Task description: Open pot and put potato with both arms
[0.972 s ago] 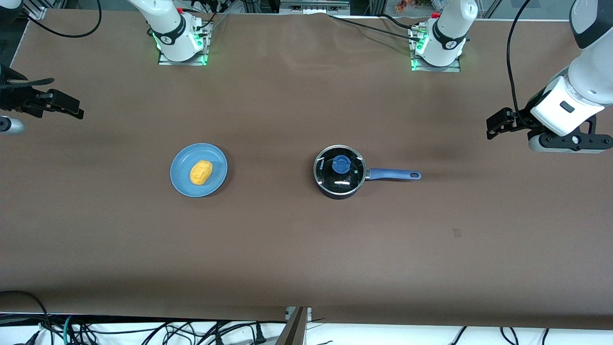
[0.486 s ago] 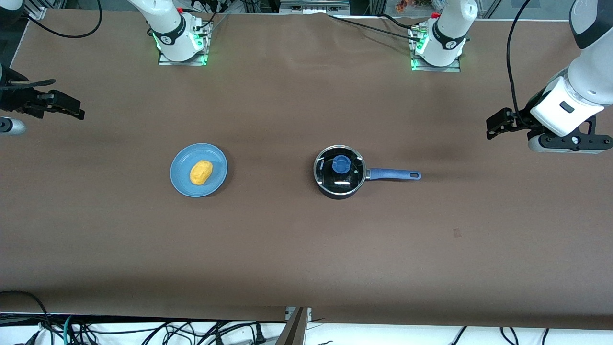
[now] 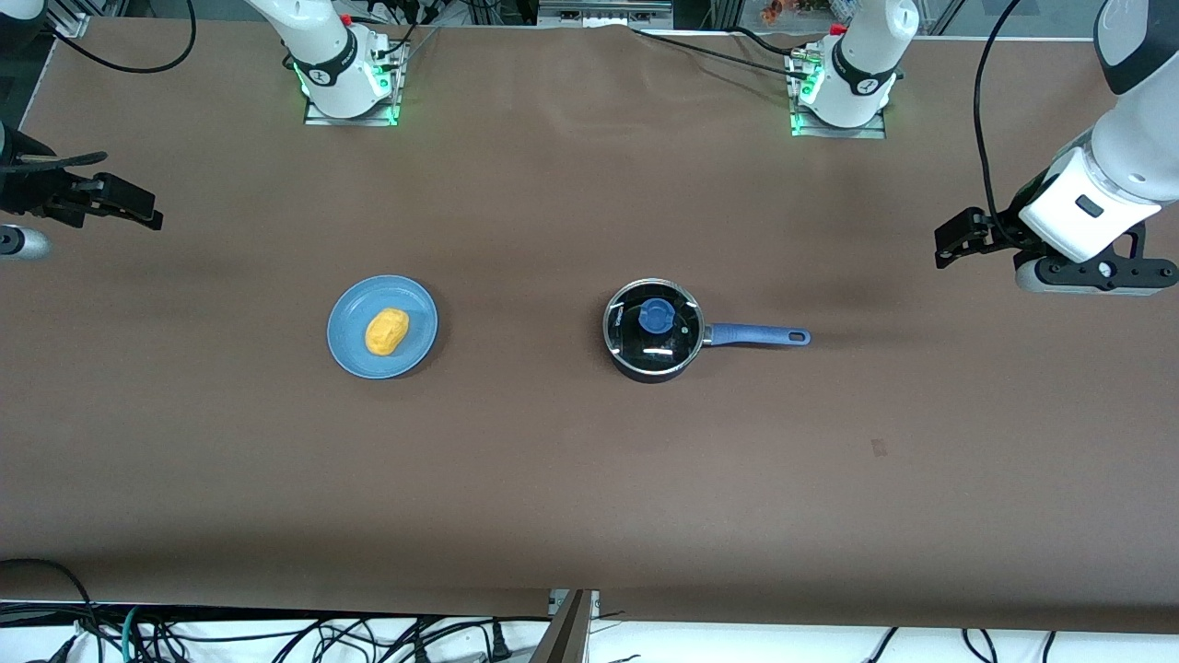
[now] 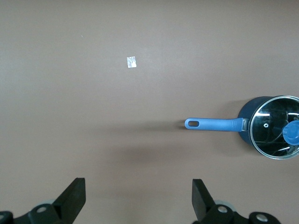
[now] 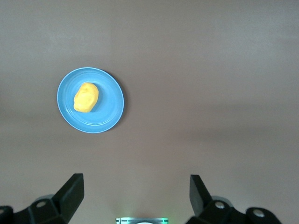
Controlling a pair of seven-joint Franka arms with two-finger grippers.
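The black pot (image 3: 630,361) stands mid-table with its blue handle (image 3: 757,335) pointing toward the left arm's end. A glass lid with a blue knob (image 3: 655,316) sits on it. The yellow-orange potato (image 3: 386,331) lies on a light-blue plate (image 3: 350,354) toward the right arm's end. My left gripper (image 3: 953,238) hangs open and empty over bare table past the handle's tip. Its wrist view shows the gripper (image 4: 138,191), the handle (image 4: 215,124) and the lidded pot (image 4: 245,137). My right gripper (image 3: 129,207) is open and empty over the table's end. Its wrist view shows the gripper (image 5: 135,186), the potato (image 5: 86,97) and the plate (image 5: 110,109).
The two arm bases (image 3: 348,83) (image 3: 840,92) stand along the table edge farthest from the front camera. A small pale mark (image 3: 879,447) is on the brown cloth nearer the front camera than the handle; it also shows in the left wrist view (image 4: 131,61).
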